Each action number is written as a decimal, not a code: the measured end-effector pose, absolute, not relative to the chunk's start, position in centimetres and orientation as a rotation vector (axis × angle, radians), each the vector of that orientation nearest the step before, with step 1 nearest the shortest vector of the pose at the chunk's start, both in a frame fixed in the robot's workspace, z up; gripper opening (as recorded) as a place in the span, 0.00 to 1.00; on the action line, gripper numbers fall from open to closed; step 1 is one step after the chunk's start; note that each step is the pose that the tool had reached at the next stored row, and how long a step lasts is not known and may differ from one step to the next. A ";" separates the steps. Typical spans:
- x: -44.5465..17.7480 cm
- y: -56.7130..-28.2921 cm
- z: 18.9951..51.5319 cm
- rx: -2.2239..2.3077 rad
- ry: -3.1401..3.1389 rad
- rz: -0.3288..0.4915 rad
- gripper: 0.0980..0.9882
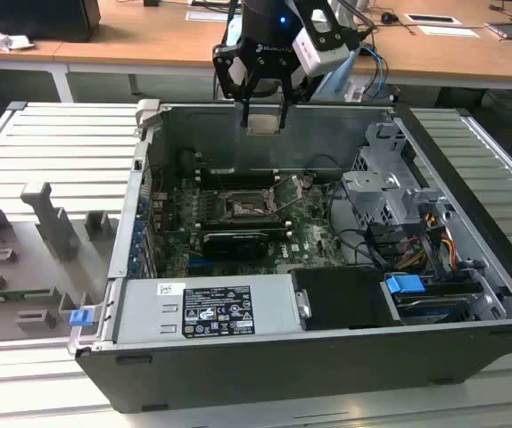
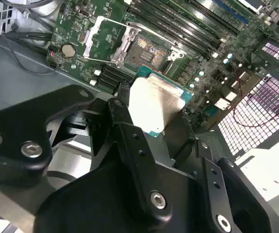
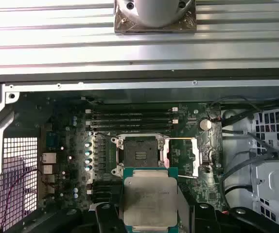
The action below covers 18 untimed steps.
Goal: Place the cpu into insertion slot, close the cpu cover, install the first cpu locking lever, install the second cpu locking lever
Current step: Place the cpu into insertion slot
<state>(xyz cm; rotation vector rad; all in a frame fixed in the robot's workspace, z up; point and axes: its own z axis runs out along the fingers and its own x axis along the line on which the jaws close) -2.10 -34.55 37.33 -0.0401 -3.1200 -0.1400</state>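
My gripper [image 1: 264,119] hangs above the open computer case, near its back wall, shut on the cpu [image 1: 263,122]. In both wrist views the cpu [image 3: 149,199] [image 2: 154,102] shows its pale grey metal top and green edge between the black fingers [image 3: 103,218]. The insertion slot [image 3: 139,155] [image 2: 147,48] [image 1: 241,207] lies open on the green motherboard [image 3: 66,160], well below the chip, its dark centre bare. The cpu cover [image 3: 181,156] [image 2: 102,40] is swung up beside the socket. A thin locking lever [image 1: 284,192] stands raised.
Long black memory slots [image 3: 130,119] run beside the socket. A grey power supply [image 1: 202,308] fills the case's front, and a drive cage [image 1: 390,192] with cables and a blue tab [image 1: 405,285] is on the exterior view's right. Grey fixtures [image 1: 51,223] sit on the ribbed table.
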 end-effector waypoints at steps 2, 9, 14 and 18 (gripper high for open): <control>-2.1 -34.5 37.3 -0.053 -3.120 -0.140 0.48; -2.1 -34.5 37.2 -0.108 -3.120 -0.141 0.48; -2.1 -34.6 37.0 -0.123 -3.120 -0.140 0.48; -2.1 -34.5 37.0 -0.145 -3.120 -0.141 0.48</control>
